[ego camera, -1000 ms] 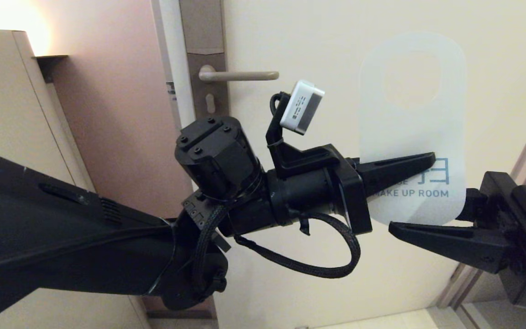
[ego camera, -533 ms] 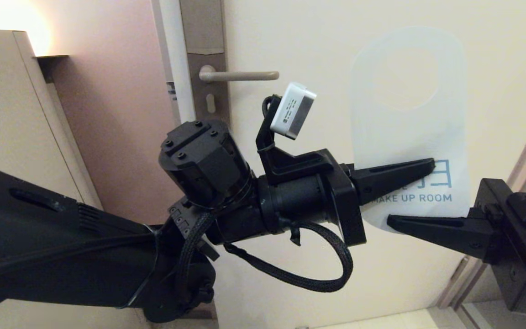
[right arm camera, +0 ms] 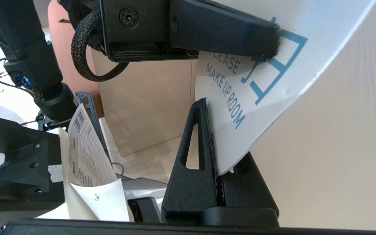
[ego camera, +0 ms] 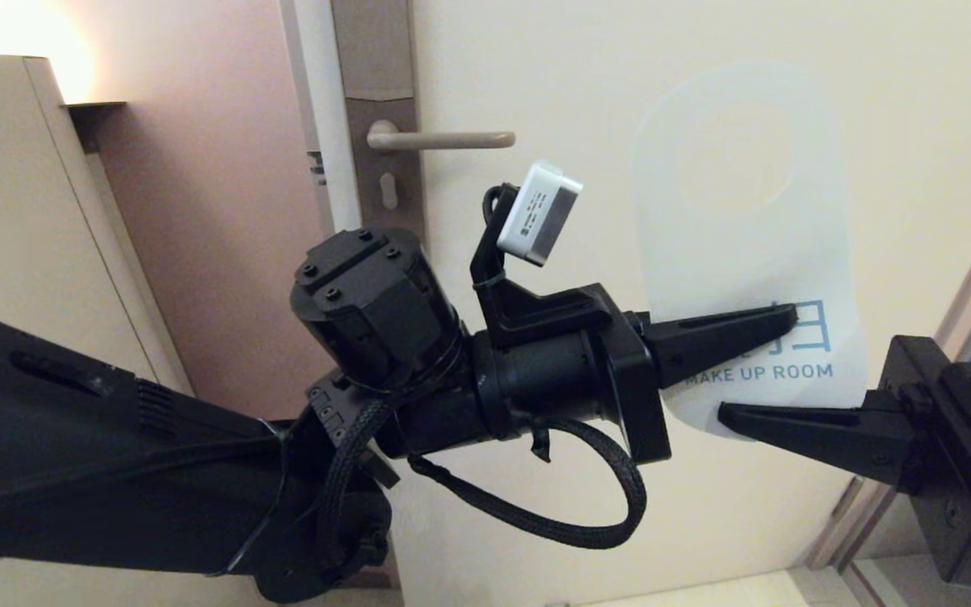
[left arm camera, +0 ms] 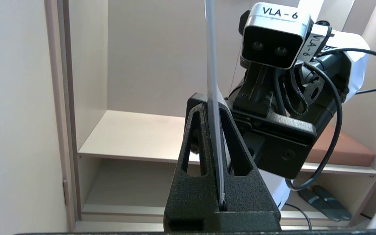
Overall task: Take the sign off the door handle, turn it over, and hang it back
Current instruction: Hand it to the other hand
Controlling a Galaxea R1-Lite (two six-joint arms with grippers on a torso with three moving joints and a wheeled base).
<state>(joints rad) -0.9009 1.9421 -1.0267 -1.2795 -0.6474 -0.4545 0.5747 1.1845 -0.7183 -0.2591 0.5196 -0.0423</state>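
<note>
Meanwhile, at the far left of the head view, a beige cabinet point(ego camera: 5, 211) stands beside a pinkish wall, with the cream door point(ego camera: 553, 67) taking up the rest of the scene. On the door's left edge, the door handle point(ego camera: 443, 140) juts out level from its brown backplate point(ego camera: 378, 160), bare of any hanger, a keyhole just below the lever.

Reaching across from the left, the left gripper point(ego camera: 776, 324) pinches the sign point(ego camera: 743, 236) flat between its pressed-together fingers; the left wrist view shows the card edge-on, caught in the narrow slot between the two black pads point(left arm camera: 194, 156). A small white-and-grey camera point(ego camera: 539, 213) rides on a bracket above that wrist, and a braided cable point(ego camera: 570, 506) loops beneath it.

Held upright in the air well to the right of the handle and in front of the door, the sign shows its white face with the teal words "MAKE UP ROOM", its oval hole uppermost.

At right, the right gripper point(ego camera: 734, 415) meets the sign's lower edge. From its own wrist camera, the card's bottom corner sits down in the gap between its two fingers point(right arm camera: 191, 169), which close in on it from either side.
</note>
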